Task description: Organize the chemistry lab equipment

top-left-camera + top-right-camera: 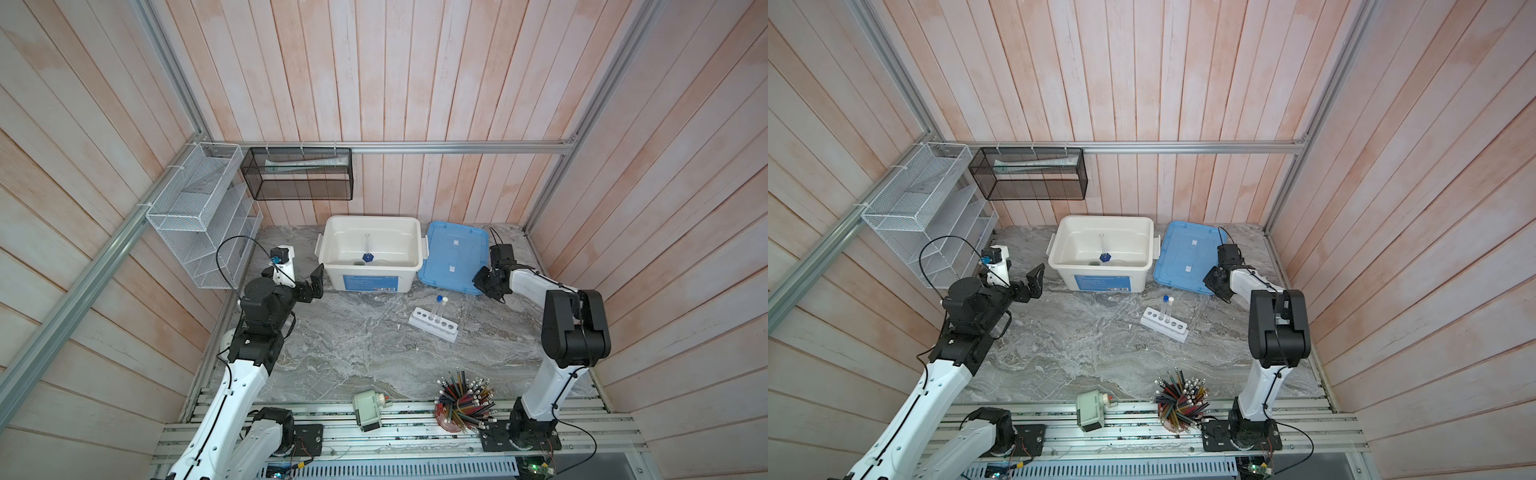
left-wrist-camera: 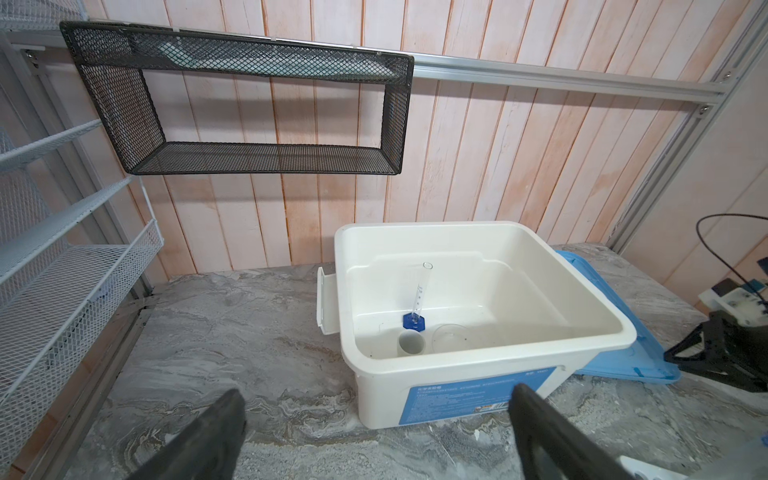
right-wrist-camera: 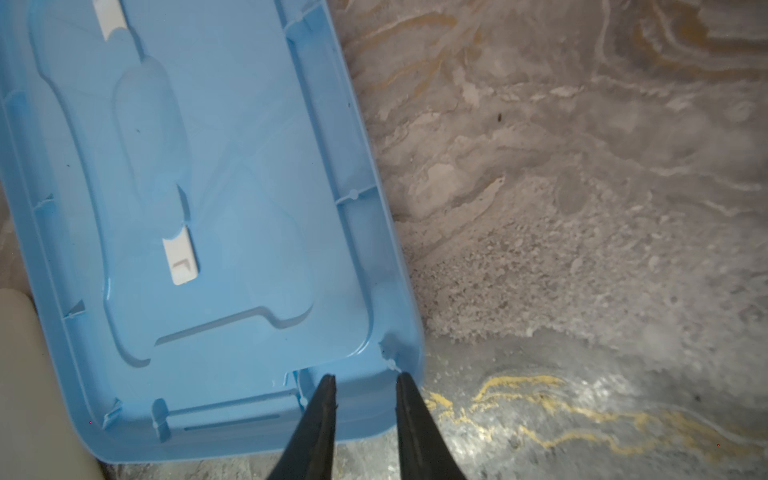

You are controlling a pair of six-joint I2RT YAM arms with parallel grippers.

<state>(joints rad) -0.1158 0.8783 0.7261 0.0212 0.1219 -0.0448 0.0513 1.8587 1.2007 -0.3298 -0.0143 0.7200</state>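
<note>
Rack (image 1: pixel 433 328): holds both tubes (image 1: pixel 440 309), near bin (image 1: pixel 372 217)
Left claw (image 2: pixel 374 397): wide open, empty
Right claw (image 3: pixel 364 377): narrowly parted over lid (image 3: pixel 208 166), empty

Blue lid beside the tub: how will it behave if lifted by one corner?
Likely light: the blue lid looks like thin moulded plastic. It may sag from one corner, being wide and flat. Its glossy rim could slip.

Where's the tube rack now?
In both top views the rack sits on the table, right of centre, just in front of the blue lid.
</note>
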